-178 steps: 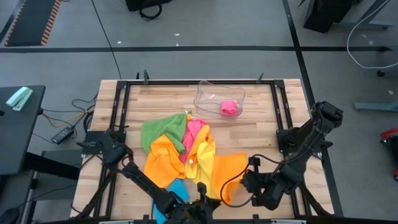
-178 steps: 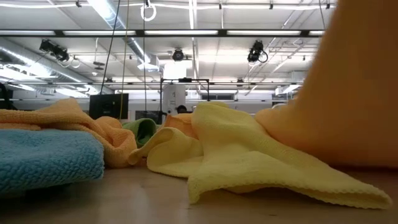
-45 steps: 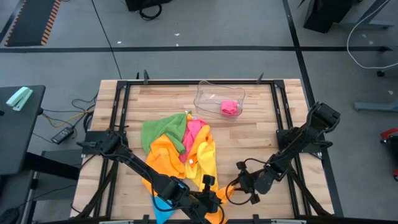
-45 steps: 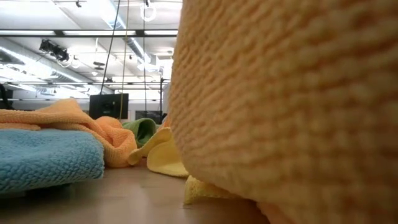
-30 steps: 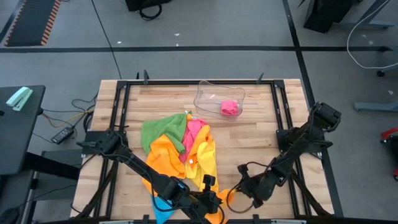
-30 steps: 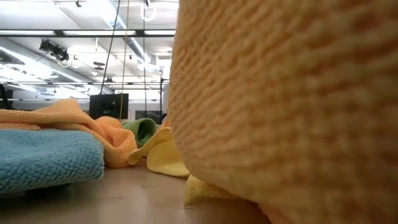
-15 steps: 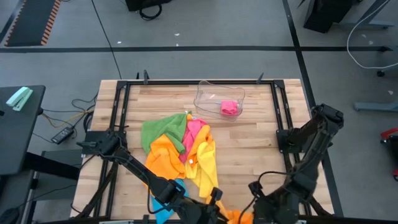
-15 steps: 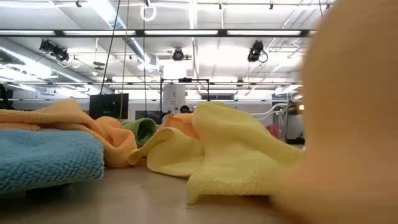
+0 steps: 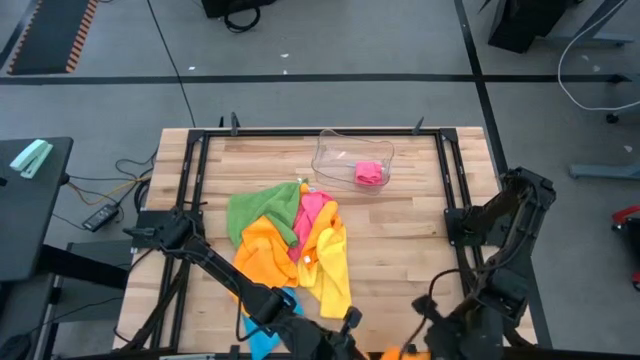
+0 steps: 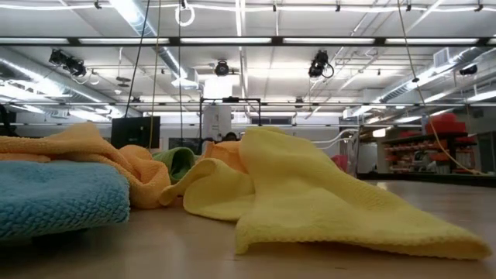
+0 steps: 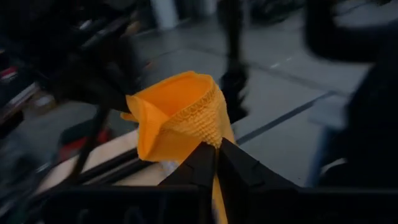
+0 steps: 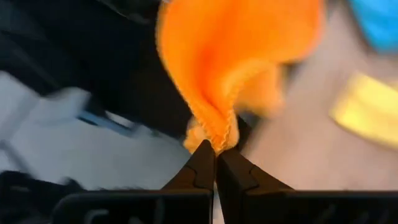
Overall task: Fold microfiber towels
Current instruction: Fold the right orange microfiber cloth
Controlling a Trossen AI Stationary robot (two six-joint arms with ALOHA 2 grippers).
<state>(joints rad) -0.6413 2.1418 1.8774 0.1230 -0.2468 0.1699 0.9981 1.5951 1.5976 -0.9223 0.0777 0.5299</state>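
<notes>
At the near edge of the tabletop (image 9: pixel 420 235) both my grippers work one orange towel (image 11: pixel 180 115). My left gripper (image 11: pixel 216 163) has its fingers pressed together, pinching a bunched edge of it; my right gripper (image 12: pixel 216 160) has its fingers pressed together on another edge of the same cloth, which hangs beyond the tabletop's near edge. From above, only a scrap of that orange shows at the bottom of the picture. I count one heap mid-table: one green towel (image 9: pixel 255 212), one pink towel (image 9: pixel 312 206), one yellow towel (image 9: pixel 333 268), orange cloth (image 9: pixel 262 258) whose number I cannot tell, and one blue towel (image 9: pixel 262 335) nearest me. One clear plastic tray (image 9: pixel 340 155) sits toward the far edge, holding one pink cloth (image 9: pixel 369 174).
</notes>
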